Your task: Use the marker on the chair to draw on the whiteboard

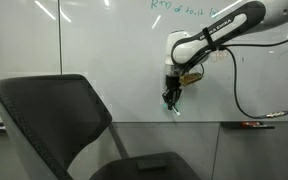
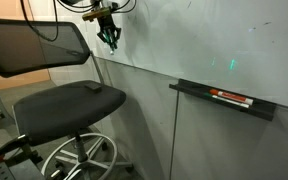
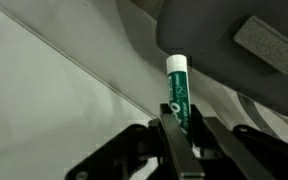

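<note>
A white robot arm (image 1: 224, 30) with black joints reaches in from the upper right edge of an exterior view toward a large glossy white wall board (image 1: 104, 60), which has faint green handwriting near its top edge. The arm ends in a black two-fingered gripper (image 1: 171, 97) that points downward, close in front of the board's surface and above its lower edge.

In the wrist view the jaws are clamped tightly on a slim white marker with a green label (image 3: 178, 95). They pinch its lower part, and its rounded end sticks out beyond the fingertips. The marker is off the seat, held up beside the board. Whether its tip touches the board cannot be told.

A large dark office chair (image 2: 54, 105) with a broad curved backrest and a padded seat stands in front of the board, below and to one side of the gripper. A small flat grey rectangular thing (image 2: 89, 87) lies near the back edge of the seat.

A black lower ledge (image 2: 189, 89) juts out from the board. A flat red-and-white elongated item (image 2: 230, 97) lies along the middle of the ledge, well apart from the gripper.
</note>
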You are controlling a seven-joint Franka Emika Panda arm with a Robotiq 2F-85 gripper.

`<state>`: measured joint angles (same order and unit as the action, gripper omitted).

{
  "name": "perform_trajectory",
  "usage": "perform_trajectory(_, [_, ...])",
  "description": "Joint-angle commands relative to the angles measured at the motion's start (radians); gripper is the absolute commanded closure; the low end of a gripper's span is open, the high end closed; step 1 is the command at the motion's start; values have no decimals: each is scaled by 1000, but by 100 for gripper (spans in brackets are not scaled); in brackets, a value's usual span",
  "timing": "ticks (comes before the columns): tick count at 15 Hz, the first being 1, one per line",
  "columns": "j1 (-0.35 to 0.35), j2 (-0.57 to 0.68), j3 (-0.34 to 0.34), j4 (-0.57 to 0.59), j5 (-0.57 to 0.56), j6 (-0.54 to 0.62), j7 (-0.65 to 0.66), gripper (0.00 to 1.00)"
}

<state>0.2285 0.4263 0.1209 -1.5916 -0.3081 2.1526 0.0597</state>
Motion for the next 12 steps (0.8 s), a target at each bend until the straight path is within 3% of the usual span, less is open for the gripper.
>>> perform_trajectory(1, [-4, 58, -21, 102, 24, -35, -12, 94])
perform_trajectory(12, [22, 25, -79, 78, -90, 124, 41, 94])
